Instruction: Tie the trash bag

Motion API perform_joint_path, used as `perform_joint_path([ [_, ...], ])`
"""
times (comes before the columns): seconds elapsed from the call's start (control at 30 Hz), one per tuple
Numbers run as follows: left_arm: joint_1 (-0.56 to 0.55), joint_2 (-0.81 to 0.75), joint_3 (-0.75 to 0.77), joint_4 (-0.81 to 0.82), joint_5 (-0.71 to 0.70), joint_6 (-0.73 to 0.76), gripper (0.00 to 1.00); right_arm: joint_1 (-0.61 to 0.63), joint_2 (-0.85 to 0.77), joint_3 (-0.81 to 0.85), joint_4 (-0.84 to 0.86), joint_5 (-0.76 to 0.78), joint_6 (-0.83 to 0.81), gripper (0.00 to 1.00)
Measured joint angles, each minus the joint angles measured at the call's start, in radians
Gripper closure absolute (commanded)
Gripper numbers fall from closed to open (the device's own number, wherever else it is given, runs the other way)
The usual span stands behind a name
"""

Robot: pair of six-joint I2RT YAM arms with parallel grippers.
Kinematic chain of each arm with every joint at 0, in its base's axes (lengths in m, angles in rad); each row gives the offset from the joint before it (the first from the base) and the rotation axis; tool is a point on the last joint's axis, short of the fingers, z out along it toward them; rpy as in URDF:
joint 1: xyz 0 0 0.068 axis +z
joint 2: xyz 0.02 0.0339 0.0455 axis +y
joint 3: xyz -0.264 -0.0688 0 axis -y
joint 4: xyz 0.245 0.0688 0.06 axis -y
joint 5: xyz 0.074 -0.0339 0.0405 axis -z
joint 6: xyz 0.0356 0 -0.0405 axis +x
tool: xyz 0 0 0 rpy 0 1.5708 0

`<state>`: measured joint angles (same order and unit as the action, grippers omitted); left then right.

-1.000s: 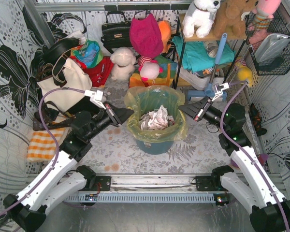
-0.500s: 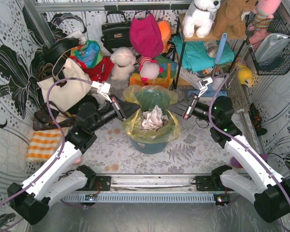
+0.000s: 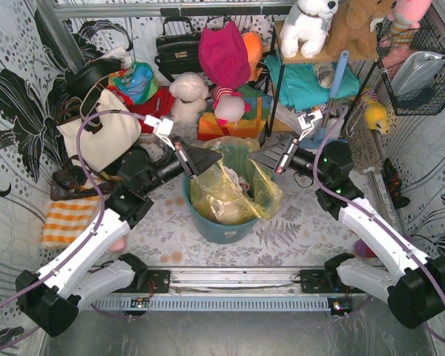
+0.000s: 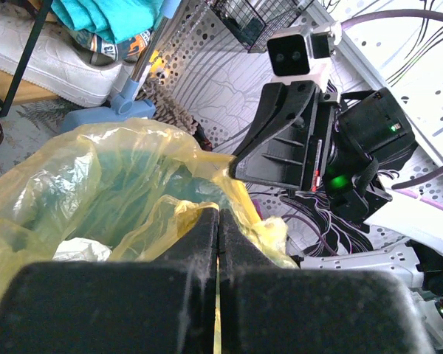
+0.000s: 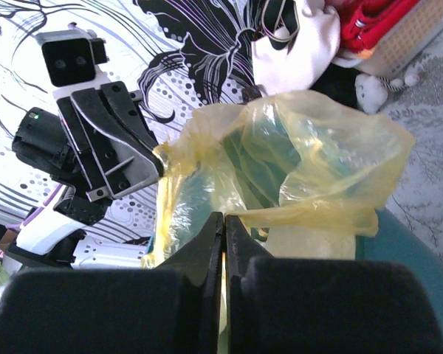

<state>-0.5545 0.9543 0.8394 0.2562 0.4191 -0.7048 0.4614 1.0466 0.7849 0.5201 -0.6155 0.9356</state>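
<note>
Trash bag [image 3: 226,189]: sitting in the teal bin [image 3: 215,231], top edges standing up.
Left tool [image 4: 218,219]: clenching the bag's left edge.
Right tool [image 5: 224,221]: clenching the right edge.
Why: holding both sides high, maybe for knotting.

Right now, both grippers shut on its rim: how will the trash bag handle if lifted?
Probably floppy: the trash bag film bunches where the left gripper and right gripper pinch it. Likely light: only crumpled paper shows inside. Thin, so could tear.
</note>
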Motion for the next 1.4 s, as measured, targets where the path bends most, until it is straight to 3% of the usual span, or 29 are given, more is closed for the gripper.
perform_joint_path([
  [0.47, 0.0, 0.049, 0.067, -0.081, -0.09, 0.04, 1.0, 0.004, -0.058, 0.1, -0.039, 0.089, -0.058, 1.0],
  [0.93, 0.0, 0.062, 0.193, -0.176, -0.114, 0.093, 1.0, 0.005, -0.145, 0.134, -0.282, 0.368, -0.163, 1.0],
  [1.4, 0.0, 0.034, 0.255, -0.264, -0.117, 0.093, 1.0, 0.006, -0.218, 0.107, -0.301, 0.233, -0.162, 1.0],
])
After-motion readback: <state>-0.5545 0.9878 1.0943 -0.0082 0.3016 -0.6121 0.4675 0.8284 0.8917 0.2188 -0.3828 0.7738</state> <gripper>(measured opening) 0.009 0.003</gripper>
